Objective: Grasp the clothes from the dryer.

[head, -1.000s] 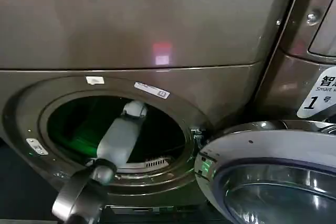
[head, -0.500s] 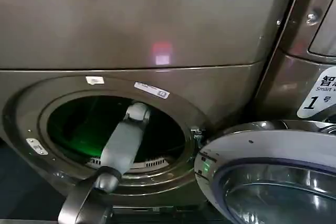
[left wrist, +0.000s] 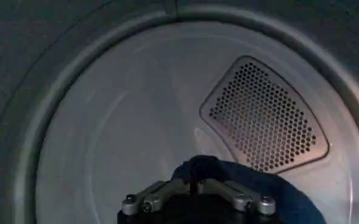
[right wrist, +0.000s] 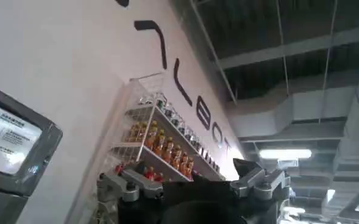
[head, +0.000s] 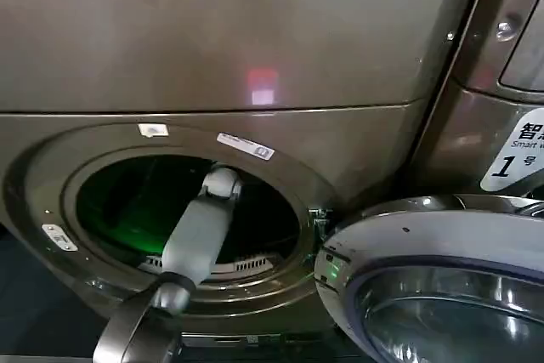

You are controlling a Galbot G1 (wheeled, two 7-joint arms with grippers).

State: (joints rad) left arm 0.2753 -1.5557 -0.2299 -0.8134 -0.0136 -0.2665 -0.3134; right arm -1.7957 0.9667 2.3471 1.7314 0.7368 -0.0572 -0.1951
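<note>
Large bronze-brown metal front-loading dryer (head: 255, 48) fills the head view; its grey-rimmed round glass door (head: 442, 286) is swung fully open to the near right, low, so the wide porthole stays unobstructed for the arm. Left arm, grey forearm, runs from near left diagonally up thru the porthole into the drum, wrist joint roughly at opening centre; angle prob. chosen to clear the lower rim and get the hand deep enough to reach the load. Green glow inside drum. In the left wrist view the left hand (left wrist: 197, 193) sits in front of the pale metal back wall of the drum (left wrist: 124, 134), w/ a perforated vent panel (left wrist: 264, 119) on that wall. Dark blue cloth (left wrist: 252, 182), the clothes, bunches right at the hand's front, touching or just beyond it; fingertips hidden under hand body, so cannot tell whether clenched on the fabric or released. Judgement: reach/grasp stage, cloth not yet out of the drum. Right hand (right wrist: 194, 189) parked well away from the dryer, camera tilted up at a white wall w/ a clear rack of small bottles (right wrist: 161, 143) and the ceiling; its fingers look spread, holding nothing, idle. White corner sticker w/ "1" (head: 518, 155) on the panel at far right.
</note>
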